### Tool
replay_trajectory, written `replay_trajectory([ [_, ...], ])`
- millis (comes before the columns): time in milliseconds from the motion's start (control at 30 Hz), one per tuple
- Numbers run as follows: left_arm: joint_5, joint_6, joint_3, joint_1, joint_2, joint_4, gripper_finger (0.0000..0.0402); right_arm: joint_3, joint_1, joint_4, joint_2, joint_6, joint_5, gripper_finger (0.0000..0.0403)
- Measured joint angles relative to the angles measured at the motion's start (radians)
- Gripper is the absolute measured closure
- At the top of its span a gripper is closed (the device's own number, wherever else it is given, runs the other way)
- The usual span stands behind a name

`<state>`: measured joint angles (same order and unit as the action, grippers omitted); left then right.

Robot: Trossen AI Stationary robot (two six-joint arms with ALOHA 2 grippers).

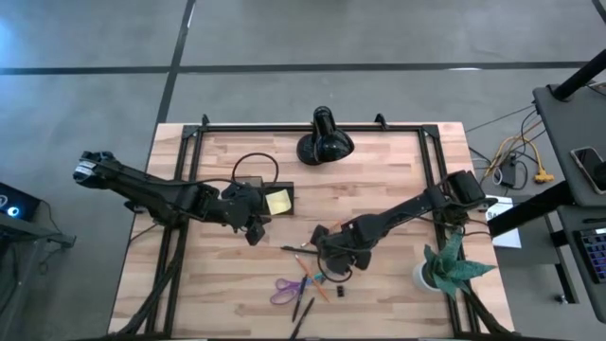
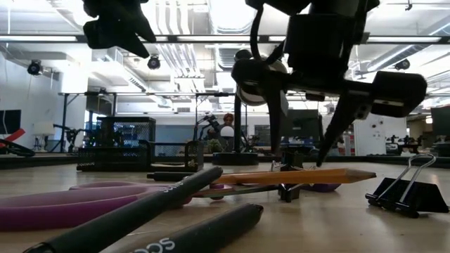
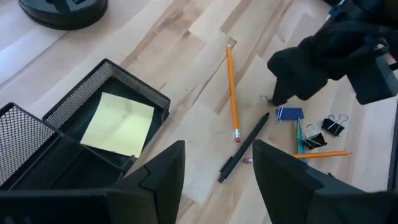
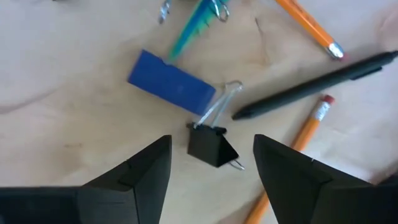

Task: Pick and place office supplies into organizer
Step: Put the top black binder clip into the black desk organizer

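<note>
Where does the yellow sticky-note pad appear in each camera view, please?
High view: sticky-note pad left of centre, in the black organizer, beside the left gripper.
Low view: not visible.
Left wrist view: pad at left, inside the mesh organizer.
Right wrist view: not in it.
Shared landmark: the organizer.

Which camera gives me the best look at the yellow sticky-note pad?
The left wrist view: the yellow sticky-note pad lies flat and unblocked inside the mesh organizer. The high view shows it small. Low and right wrist views don't show it.
</note>
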<state>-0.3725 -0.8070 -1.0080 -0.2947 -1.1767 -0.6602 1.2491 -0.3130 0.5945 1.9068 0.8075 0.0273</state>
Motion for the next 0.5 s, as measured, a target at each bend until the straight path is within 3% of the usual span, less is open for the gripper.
replay_trajectory([
  [500,-0.003,-0.025,0.0,-0.001,0.0,0.005,0.0233,-0.005,-0.003,-0.006,0.039,0.008,0.005,0.0191],
])
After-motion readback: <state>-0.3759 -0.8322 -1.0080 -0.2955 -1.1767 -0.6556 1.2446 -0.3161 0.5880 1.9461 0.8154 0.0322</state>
